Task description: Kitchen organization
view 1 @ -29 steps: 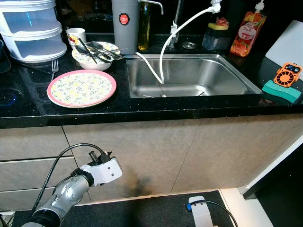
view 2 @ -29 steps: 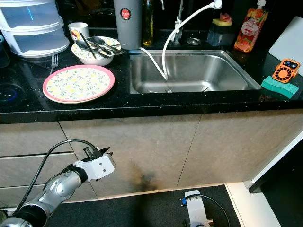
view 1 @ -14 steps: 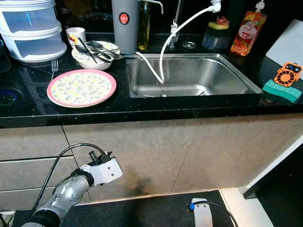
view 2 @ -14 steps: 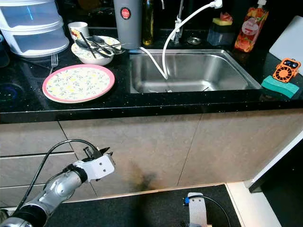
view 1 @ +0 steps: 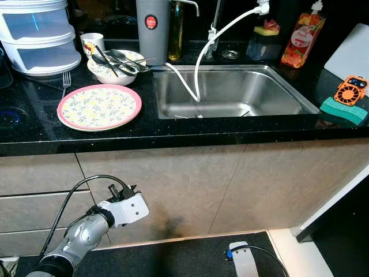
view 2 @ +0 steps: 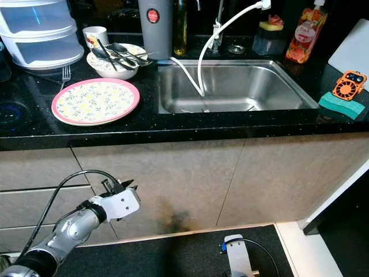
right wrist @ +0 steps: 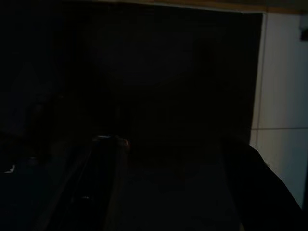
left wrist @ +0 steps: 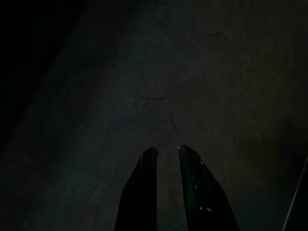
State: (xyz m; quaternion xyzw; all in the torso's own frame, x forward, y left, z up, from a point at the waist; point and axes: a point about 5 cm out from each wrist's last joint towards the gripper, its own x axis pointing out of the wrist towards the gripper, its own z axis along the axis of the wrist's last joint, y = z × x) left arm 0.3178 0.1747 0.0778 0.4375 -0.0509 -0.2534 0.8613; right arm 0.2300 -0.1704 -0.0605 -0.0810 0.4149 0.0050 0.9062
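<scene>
We face beige stone-look cabinet fronts (view 1: pixel 190 184) under a black speckled countertop (view 1: pixel 173 135); dark floor mat (view 1: pixel 173 259) below.

One pink plate (view 1: pixel 99 107), one bowl (view 1: pixel 117 67), one fork (view 1: pixel 66 83), one sink (view 1: pixel 230 92), two bottles (view 1: pixel 299 39)

Left arm (view 1: pixel 81 235): silver-grey jointed segments, a darker band at the elbow, ending in a white boxy wrist housing (view 1: pixel 130 209). A black cable (view 1: pixel 74 193) loops from forearm to wrist. Left gripper (left wrist: pixel 167 150): two long, glossy black tapered fingers. Right arm's wrist block (view 1: pixel 243 262): white, with a blue connector and a black cable.
</scene>
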